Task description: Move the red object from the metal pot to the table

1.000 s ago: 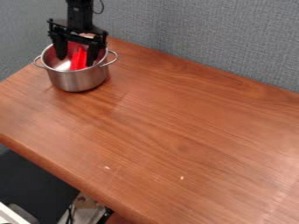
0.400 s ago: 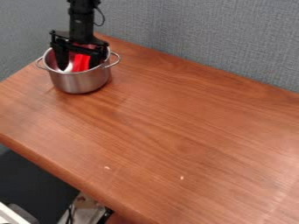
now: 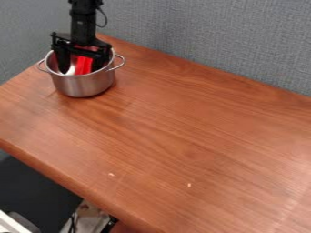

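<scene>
Overhead, a black gripper [image 3: 80,60] points nearly straight down into a small shiny metal pot [image 3: 80,78], its fingers spread wide. Between those fingers stands the red object [image 3: 83,64], a bright bar inside the pot; whether the fingers touch it cannot be told. Below and around the gripper, the pot sits near the far left corner of the reddish-brown wooden counter [image 3: 183,136].

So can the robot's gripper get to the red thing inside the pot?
Probably yes. The gripper hangs open right over the metal pot, the red object shows between its fingers, and the pot has no lid blocking it.
</scene>
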### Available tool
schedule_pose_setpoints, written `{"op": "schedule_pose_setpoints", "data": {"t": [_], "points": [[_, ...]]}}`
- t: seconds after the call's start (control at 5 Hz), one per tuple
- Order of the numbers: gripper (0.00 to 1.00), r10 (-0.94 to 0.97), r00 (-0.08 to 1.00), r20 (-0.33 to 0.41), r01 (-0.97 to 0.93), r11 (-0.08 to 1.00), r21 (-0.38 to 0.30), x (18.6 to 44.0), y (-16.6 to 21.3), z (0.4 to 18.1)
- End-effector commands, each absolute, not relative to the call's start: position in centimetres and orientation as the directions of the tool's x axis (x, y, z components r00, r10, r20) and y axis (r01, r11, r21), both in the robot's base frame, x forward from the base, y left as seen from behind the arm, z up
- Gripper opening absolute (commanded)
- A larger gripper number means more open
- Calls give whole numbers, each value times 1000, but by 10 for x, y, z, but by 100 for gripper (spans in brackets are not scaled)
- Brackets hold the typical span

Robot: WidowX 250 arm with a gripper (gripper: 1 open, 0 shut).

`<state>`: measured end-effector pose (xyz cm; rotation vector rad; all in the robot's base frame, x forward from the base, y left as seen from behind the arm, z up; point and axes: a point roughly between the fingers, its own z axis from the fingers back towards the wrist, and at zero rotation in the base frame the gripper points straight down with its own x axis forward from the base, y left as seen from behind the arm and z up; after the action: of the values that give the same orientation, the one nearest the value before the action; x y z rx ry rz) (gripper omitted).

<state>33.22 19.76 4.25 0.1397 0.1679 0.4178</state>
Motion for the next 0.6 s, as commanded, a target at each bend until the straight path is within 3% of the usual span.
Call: {"op": "schedule_pose_setpoints", "data": {"t": [0.0,0.4], "points": [[100,428,900,-81,-411,896,170,336,207,60],[100,430,899,-82,-414,896,160,336,208,60]]}}
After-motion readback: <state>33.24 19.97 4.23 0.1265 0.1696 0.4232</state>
